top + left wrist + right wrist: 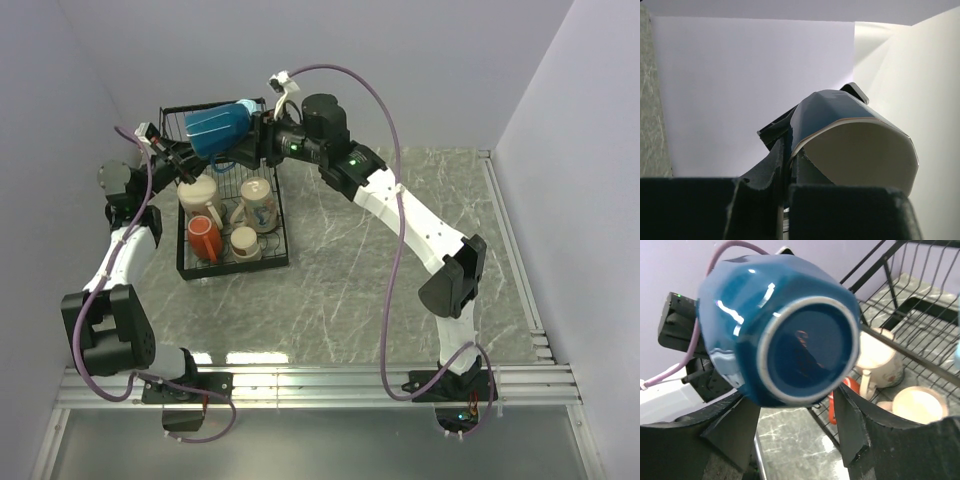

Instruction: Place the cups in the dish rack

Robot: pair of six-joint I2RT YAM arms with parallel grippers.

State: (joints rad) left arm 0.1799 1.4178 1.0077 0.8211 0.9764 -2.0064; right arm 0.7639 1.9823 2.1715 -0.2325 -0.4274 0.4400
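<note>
I'm clamping mug by rim with left gripper above rack; right gripper is straddling its base, jaws apart, contact unclear.

White-and-black left arm and right arm, purple cables, perhaps green status lights on the right.

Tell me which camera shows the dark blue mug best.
Right wrist: the dark blue mug fills the upper left of the frame, base first. Top external shows it small, sideways above the dish rack; left wrist, rim, pale inside and part of the blue outside.
</note>
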